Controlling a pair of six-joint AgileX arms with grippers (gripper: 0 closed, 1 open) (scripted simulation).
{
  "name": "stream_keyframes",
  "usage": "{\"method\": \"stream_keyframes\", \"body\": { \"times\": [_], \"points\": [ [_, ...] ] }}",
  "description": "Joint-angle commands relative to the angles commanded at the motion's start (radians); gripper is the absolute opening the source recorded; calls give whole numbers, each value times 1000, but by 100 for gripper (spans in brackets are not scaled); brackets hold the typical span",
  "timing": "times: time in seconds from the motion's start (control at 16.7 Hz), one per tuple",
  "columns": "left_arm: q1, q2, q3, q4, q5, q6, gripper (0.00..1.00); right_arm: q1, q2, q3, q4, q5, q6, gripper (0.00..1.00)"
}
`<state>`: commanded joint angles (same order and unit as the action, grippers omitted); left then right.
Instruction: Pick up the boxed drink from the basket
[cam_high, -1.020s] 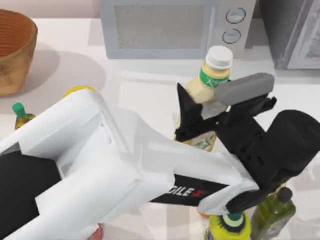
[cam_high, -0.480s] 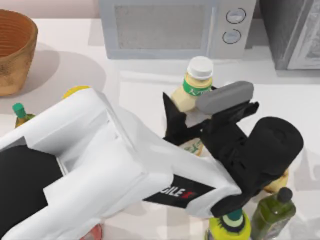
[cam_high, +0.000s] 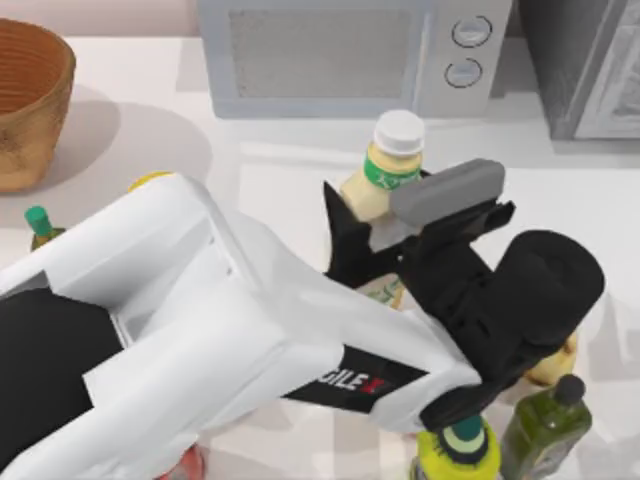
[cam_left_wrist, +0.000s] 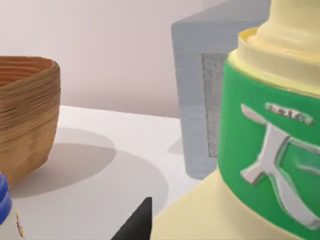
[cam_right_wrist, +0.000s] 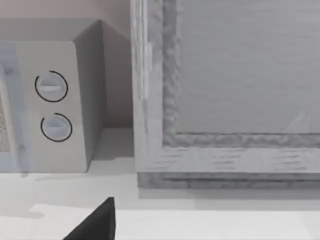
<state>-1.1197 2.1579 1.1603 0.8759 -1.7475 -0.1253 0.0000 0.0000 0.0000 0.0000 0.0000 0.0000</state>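
The left gripper (cam_high: 393, 215) is reaching across the middle of the top view on its white and black arm, and it is pinching the boxed drink (cam_high: 378, 185) between its two black fingers. The carton is leaning at a tilt in that grip, its white screw cap (cam_high: 399, 131) pointing toward the microwave (cam_high: 330, 55) at the upper centre of the frame. The basket (cam_high: 30, 100) is sitting at the upper left corner of the table, well apart from the drink, which is lying outside it. In the left wrist view the drink's green band (cam_left_wrist: 270, 150) is crowding the right side of the picture, with the basket (cam_left_wrist: 27, 125) standing at the left edge and the microwave (cam_left_wrist: 192, 100) behind. A dark green bottle (cam_high: 545, 425) and a yellow bottle with a green cap (cam_high: 458, 450) are standing at the lower right of the top view, and a small green-capped bottle (cam_high: 40, 225) is showing at the left edge. The right gripper (cam_right_wrist: 95, 222) is showing as a dark tip low in its wrist view, facing the microwave's dials (cam_right_wrist: 52, 107); I cannot tell whether it is spread or pressed together.
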Motion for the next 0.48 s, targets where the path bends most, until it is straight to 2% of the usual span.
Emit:
{"method": "stream_keyframes", "body": {
  "times": [0.36, 0.48],
  "points": [
    [0, 0, 0, 0, 0, 0, 98, 0, 0, 0, 0, 0, 0, 100],
    [0, 0, 0, 0, 0, 0, 100, 0, 0, 0, 0, 0, 0, 100]
  ]
}}
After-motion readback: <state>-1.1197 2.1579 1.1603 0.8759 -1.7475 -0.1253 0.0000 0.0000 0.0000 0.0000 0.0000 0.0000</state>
